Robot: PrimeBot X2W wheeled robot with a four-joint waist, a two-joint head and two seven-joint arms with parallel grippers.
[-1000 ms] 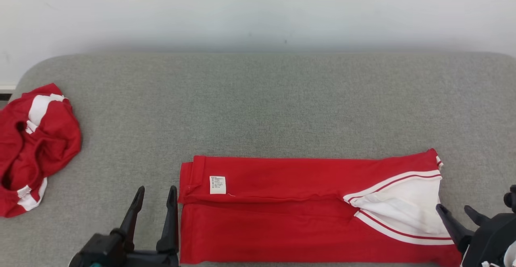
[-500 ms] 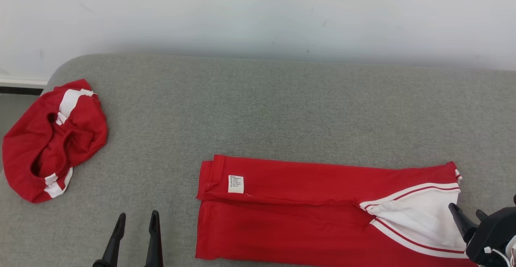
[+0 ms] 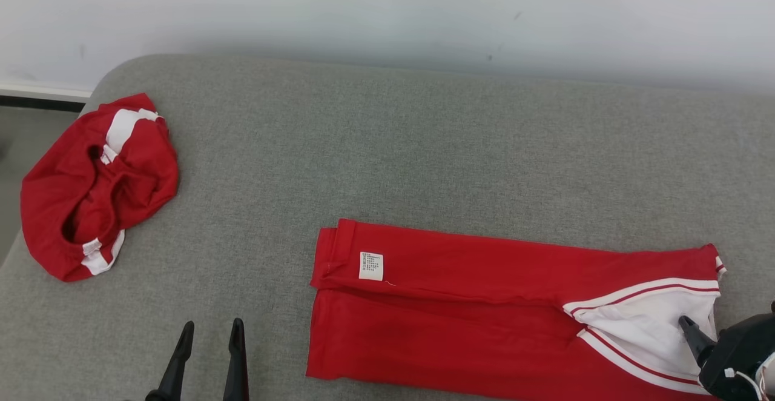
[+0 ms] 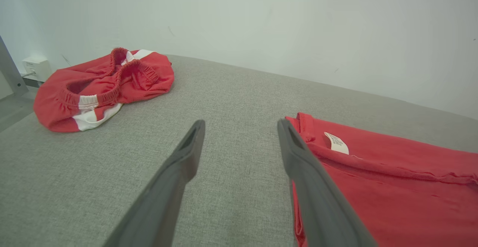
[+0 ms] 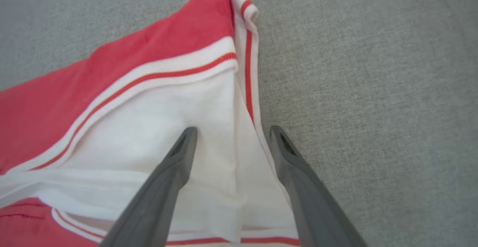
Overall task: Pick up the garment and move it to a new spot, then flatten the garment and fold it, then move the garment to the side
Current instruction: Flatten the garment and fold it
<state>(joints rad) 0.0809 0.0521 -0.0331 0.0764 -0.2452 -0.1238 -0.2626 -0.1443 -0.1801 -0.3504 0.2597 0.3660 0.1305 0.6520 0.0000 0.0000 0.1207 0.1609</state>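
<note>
At the far left of the grey cushion (image 3: 424,146), a red heap (image 3: 97,189) of crumpled cloth with white stripes lies near the edge, well apart from the work. Next comes the left gripper (image 3: 213,323), its two dark fingers spread wide and holding nothing, poised over bare cushion just beside the left end of the garment (image 3: 460,316). The garment, red, lies flat in the near middle of the cushion as a long band doubled along its length, with a seam running across it and a small white label (image 3: 370,266) near the left end. At its right end a white panel (image 3: 642,322) edged with red-and-white trim opens out. There the right gripper (image 5: 233,129) stands with its fingers equally wide and empty, one over the white cloth and the other over the cushion, straddling the garment's right edge; whether the tips touch the fabric cannot be told. The folding step appears to be in hand: the lengthwise fold looks done, the crosswise fold is not yet made, and the move to the side comes after. The next move likely calls for the right gripper alone to pinch its own end of the band through all layers. The band would then be drawn to the right without disturbing the lower layers or letting the loose white panel spill out.
</note>
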